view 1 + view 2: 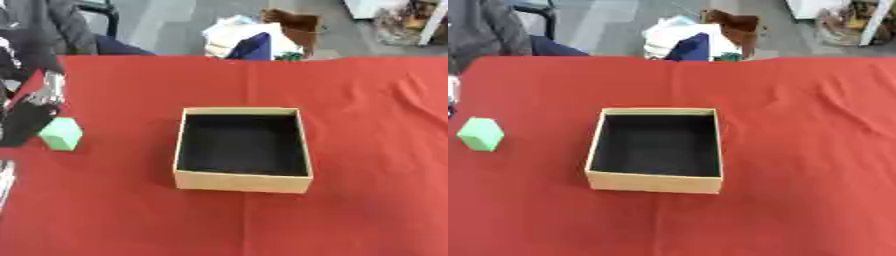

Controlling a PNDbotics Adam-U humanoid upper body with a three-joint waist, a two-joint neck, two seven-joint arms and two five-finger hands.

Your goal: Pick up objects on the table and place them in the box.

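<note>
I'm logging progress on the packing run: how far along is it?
Nothing looks done: the box shows only its dark, bare inside. In hand: the left hand is at the green block, which sits on the red cloth left of the box; whether it grips the block is unclear. Left: lifting the block and placing it in the box.

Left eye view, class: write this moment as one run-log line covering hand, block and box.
left hand: beside green block, grip unclear | box: open, empty, on red cloth | right hand: out of view | block not yet boxed
</note>
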